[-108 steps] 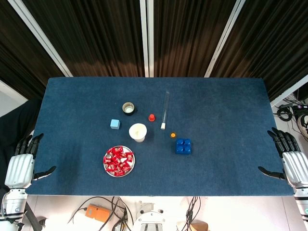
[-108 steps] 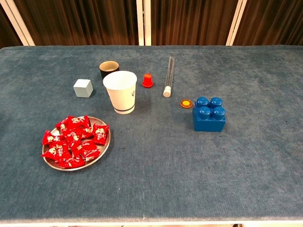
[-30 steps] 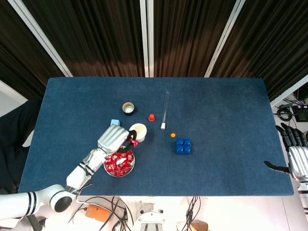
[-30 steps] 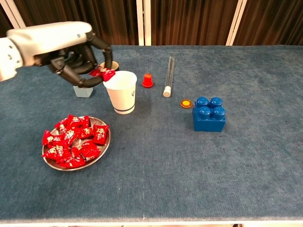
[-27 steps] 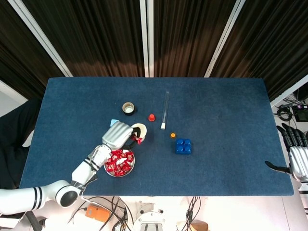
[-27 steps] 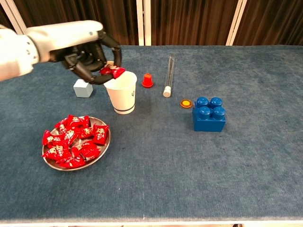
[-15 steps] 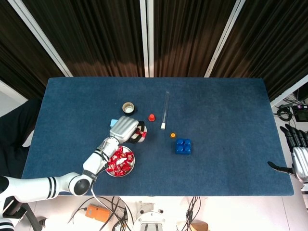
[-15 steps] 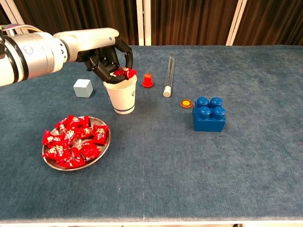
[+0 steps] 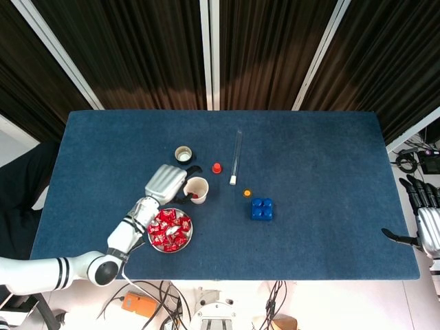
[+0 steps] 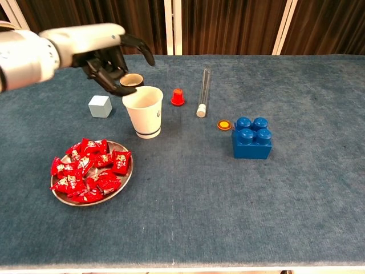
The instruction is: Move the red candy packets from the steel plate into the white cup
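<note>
Left hand (image 10: 108, 54) held spread and empty just beside the white cup (image 10: 144, 111), 1 red packet (image 9: 194, 196) seen inside the cup, remaining packets (image 10: 88, 170) piled on the steel plate (image 10: 126, 180), right hand (image 9: 425, 223) spread at the table's edge.

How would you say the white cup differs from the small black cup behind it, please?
The white cup is taller and wider than the black cup. It is white outside, the other black. The head view shows a red candy packet inside the white cup, none in the black. Both stand upright.
</note>
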You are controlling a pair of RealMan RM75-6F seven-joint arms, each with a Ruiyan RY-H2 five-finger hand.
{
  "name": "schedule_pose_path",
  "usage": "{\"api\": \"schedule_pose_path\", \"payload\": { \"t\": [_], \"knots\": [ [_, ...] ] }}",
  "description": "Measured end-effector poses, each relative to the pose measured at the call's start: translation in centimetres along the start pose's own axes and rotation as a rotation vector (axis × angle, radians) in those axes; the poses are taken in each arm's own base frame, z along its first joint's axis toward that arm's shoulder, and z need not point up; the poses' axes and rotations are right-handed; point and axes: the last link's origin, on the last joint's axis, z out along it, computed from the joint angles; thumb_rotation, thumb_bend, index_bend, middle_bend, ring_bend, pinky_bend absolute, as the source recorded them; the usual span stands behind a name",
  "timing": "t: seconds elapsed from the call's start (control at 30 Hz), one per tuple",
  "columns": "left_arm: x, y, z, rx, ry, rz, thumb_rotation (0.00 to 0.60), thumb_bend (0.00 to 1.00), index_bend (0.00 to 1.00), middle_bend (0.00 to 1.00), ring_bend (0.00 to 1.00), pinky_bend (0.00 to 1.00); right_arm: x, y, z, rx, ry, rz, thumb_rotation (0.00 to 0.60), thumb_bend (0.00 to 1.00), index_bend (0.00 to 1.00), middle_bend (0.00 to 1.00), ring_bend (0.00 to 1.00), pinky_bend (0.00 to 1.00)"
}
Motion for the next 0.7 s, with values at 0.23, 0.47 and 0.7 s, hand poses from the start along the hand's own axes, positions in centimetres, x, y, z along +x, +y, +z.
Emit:
{"api": "schedule_pose_path", "payload": {
  "t": [0.23, 0.47, 0.7],
  "knots": [
    [0.5, -3.0, -5.4, 0.038, 0.103, -0.007, 0.6, 0.23, 0.31, 0.85, 0.78, 0.79, 0.2, -0.4, 0.3, 0.023, 0.018, 0.0, 0.6, 0.16, 0.0, 0.06, 0.0, 0.09],
    [-2.4, -5.4, -10.0, 0.097, 0.092, -0.017, 0.6, 0.23, 0.38, 0.85, 0.78, 0.79, -0.2, -1.1, 0.5, 0.046, 0.006, 0.002, 0.6, 0.16, 0.0, 0.06, 0.0, 0.09],
    [-6.2, -4.9, -9.1, 0.092, 0.021, 0.078, 0.6, 0.23, 0.38, 0.85, 0.79, 0.79, -0.4, -1.6, 0.5, 0.054, -0.001, 0.001, 0.6, 0.16, 0.0, 0.06, 0.0, 0.09]
  ]
}}
